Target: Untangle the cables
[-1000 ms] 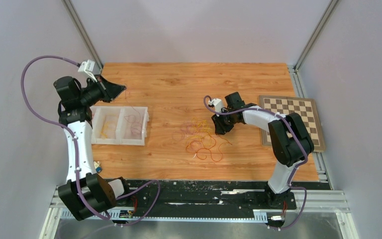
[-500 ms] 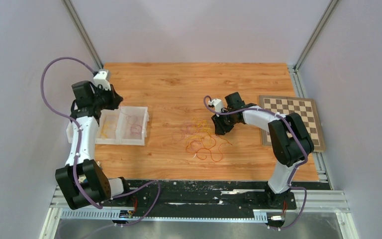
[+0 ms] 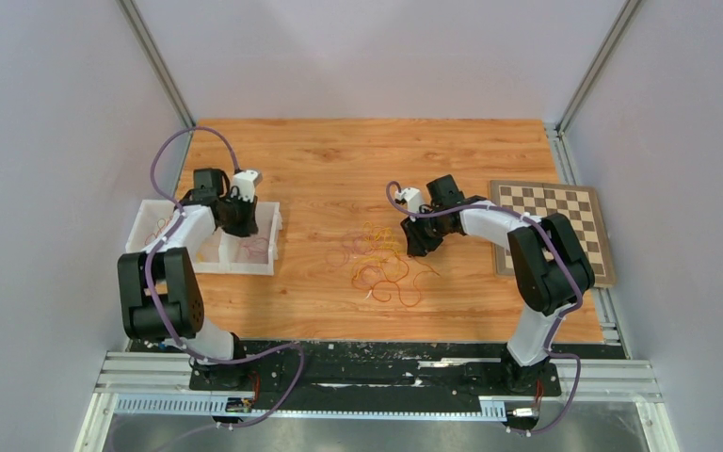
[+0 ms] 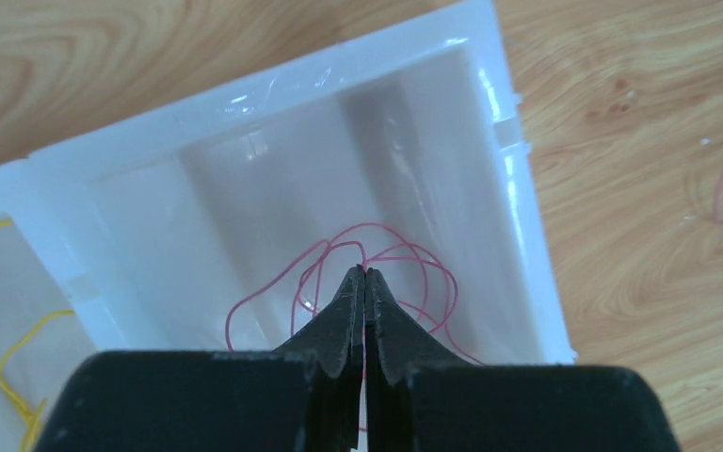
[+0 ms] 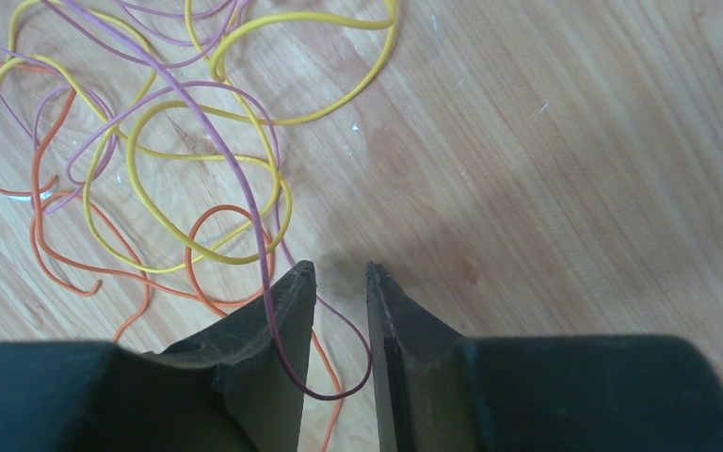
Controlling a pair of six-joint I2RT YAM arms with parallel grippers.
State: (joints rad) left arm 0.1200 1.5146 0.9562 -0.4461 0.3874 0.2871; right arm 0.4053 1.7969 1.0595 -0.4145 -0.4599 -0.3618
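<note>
Entry: tangle of cables (image 3: 383,262), mid-table; yellow, orange and pink strands interlaced.
- We list the right gripper (image 5: 341,273), jaws slightly parted astride a pink cable (image 5: 233,165), apparently lined up to single it out.
- We list the left gripper (image 4: 365,271), closed, tips at the red cable (image 4: 377,229) inside the white tray (image 4: 518,188), seemingly a sorting bin. We cannot tell if it pinches.
</note>
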